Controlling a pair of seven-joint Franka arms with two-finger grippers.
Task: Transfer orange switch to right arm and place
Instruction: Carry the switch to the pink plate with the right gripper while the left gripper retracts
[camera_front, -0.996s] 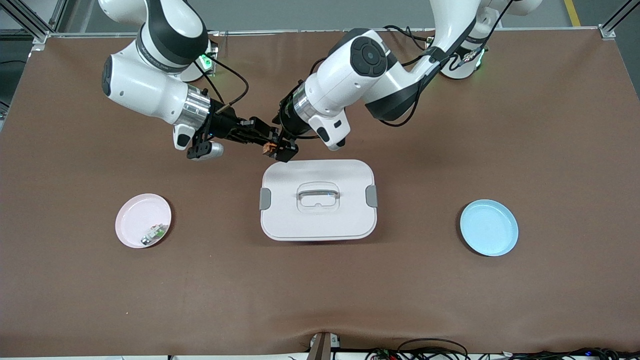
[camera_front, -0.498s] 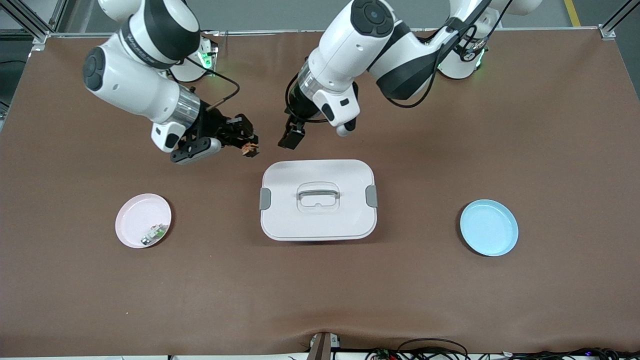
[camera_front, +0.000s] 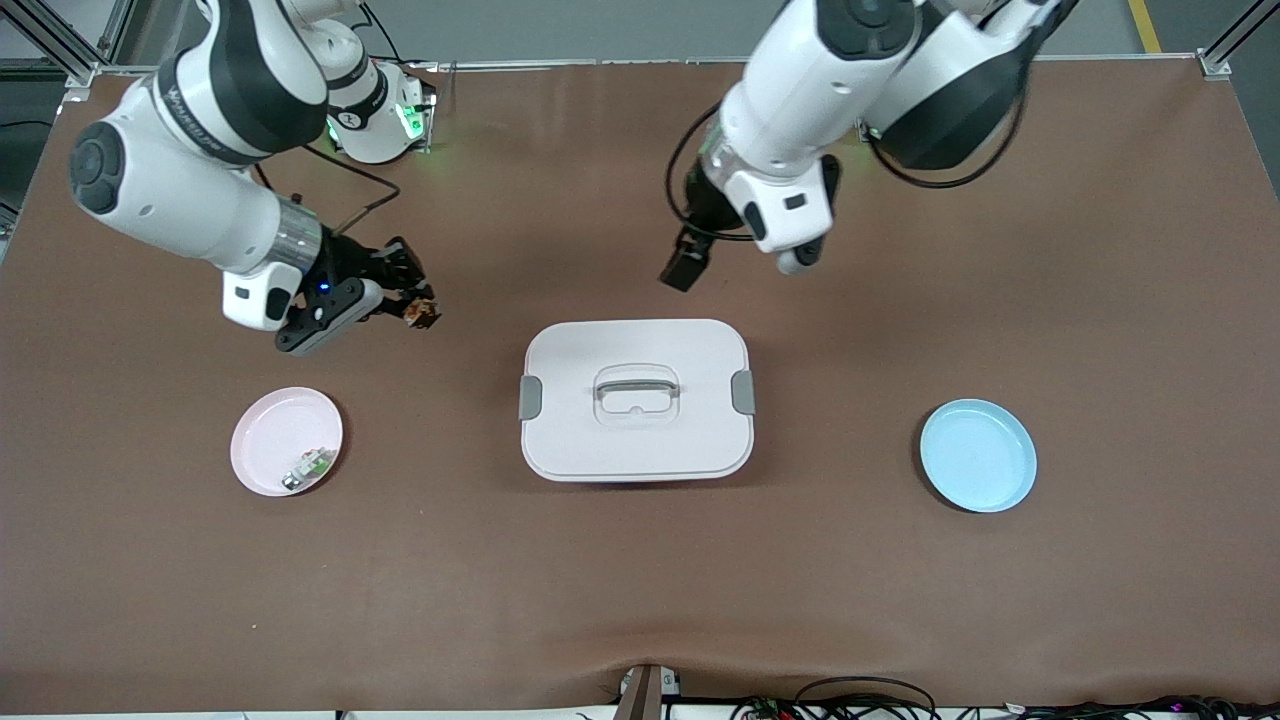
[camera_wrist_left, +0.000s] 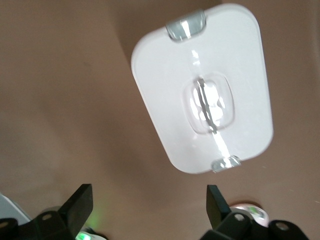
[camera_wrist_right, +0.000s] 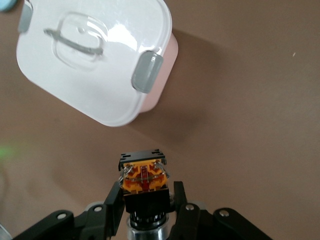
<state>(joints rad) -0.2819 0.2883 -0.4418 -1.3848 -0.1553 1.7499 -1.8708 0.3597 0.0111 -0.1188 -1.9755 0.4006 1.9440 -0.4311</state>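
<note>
1. Two arms that were nose to nose 1 s ago over the table just above the white lidded box (camera_front: 636, 400) have pulled apart; handover done.
2. Right gripper (camera_front: 420, 310) has swung off toward the right arm's end of the table, now up over bare brown table (camera_front: 640, 600) between the box and the pink plate (camera_front: 286, 441), fingers clamped tight on the orange switch (camera_wrist_right: 143, 177).
3. Switch: in the right wrist view its long axis runs straight out from the fingers; the black end (camera_wrist_right: 142, 156) points away from the gripper, orange middle w/ metal contacts faces the camera.
4. Left gripper (camera_front: 686, 268) has lifted and backed off toward its own base, over bare table beside the box's top edge; fingers (camera_wrist_left: 80, 202) spread wide, holding nothing.
5. Pink plate sits nr the right arm's end w/ a small green-white-silver piece (camera_front: 308, 468) in it; blue plate (camera_front: 978, 455) nr the left arm's end. Neither has shifted, nor has the box.
</note>
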